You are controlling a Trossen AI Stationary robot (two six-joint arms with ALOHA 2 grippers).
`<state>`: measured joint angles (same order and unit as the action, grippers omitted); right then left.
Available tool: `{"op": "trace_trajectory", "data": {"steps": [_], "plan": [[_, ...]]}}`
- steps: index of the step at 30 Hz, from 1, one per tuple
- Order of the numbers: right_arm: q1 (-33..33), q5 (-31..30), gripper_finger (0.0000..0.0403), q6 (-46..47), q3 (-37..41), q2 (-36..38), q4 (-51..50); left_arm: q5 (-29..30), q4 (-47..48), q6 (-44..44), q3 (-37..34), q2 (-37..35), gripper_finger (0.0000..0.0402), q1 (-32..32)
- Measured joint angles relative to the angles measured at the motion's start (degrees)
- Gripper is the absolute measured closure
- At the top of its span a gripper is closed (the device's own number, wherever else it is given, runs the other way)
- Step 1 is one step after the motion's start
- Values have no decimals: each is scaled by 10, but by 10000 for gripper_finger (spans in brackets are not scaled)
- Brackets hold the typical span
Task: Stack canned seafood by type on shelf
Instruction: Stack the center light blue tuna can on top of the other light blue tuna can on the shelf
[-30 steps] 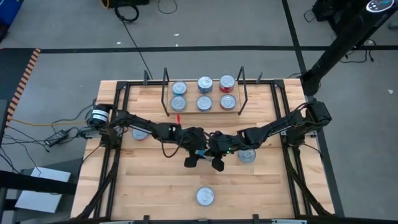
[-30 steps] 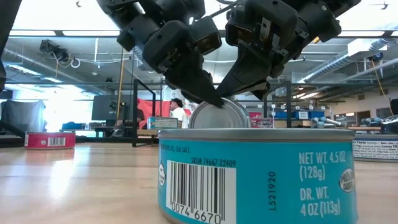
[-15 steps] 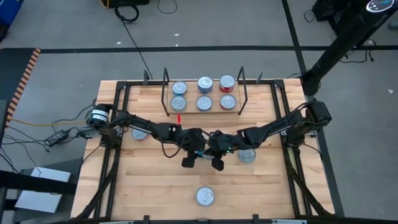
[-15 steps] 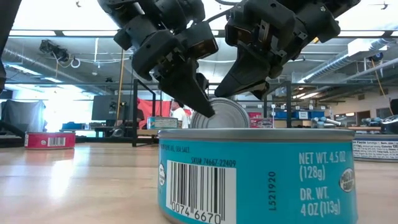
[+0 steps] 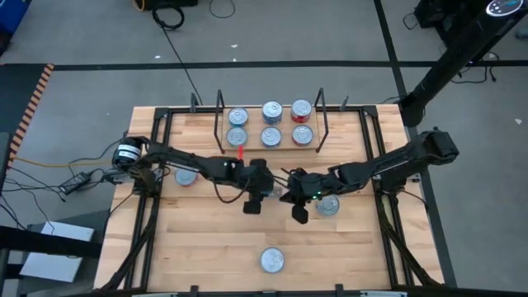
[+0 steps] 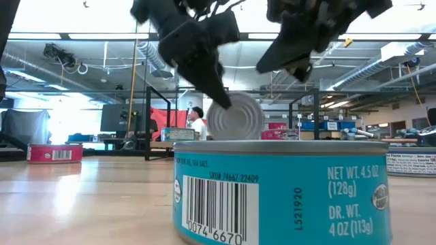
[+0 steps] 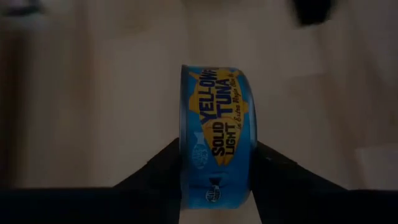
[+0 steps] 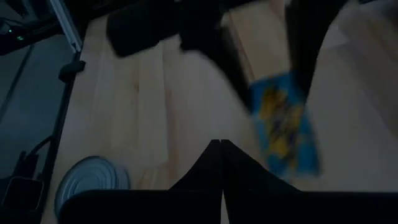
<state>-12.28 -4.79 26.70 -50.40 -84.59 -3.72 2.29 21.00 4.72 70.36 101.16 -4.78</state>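
Tins fill the shelf at the table's far edge: six in two rows, blue-sided at left and middle, red at right. Near mid-table the left claw grips a blue tuna tin on edge, one finger on each flat face, lifted above the wood. Just right of it the right claw is fully closed and empty. Loose tins: one near the front edge, one beside the right claw, one at left.

Small blue-labelled flat round tin, held edgewise: "YELLOW… TUNA, SOLID LIGHT". Teal-labelled round tin at the worktop's near edge: "NET WT. 4.5 OZ (128g)", "L521920".
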Motion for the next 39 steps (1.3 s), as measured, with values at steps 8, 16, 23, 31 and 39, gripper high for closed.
{"op": "trace_trajectory", "data": {"steps": [8,16,23,31,39], "plan": [[-12,-56,394,1,-2,91,-112,209,253,25,187,0,250,39],[-2,-76,394,-13,-2,118,-139,376,353,36,250,0,250,121],[0,-71,395,-9,-2,116,-145,424,345,26,207,20,250,185],[1,-70,394,13,-2,116,-153,432,343,41,192,78,250,222],[0,-70,394,22,-2,116,-153,430,346,42,192,99,250,225]]}}
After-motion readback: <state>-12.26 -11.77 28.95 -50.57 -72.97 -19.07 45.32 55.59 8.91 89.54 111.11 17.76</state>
